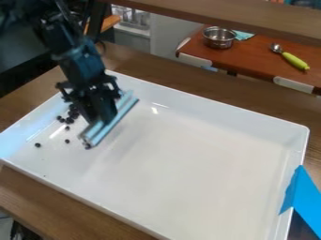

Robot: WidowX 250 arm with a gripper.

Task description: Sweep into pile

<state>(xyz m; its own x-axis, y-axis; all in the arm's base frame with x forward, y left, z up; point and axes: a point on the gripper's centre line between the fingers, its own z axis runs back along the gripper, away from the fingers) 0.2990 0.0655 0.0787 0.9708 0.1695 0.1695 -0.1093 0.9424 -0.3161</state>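
Observation:
My gripper (105,112) hangs over the left part of a white tray (194,164), shut on a long, pale blue-grey sweeper bar (113,123). The bar lies at a slant, low over the tray floor, its lower end toward the front left. Several small dark pieces (69,120) are grouped left of the gripper, partly behind it. Single dark pieces lie apart near the tray's left side (37,145) and between there and the bar. Another dark piece (87,146) is at the bar's lower end. The gripper may hide more pieces.
Raised walls surround the tray on a brown wooden table (156,75). Blue tape (301,194) covers part of its right wall. On a separate reddish-brown surface behind are a metal bowl (219,38) and a green-handled utensil (294,60).

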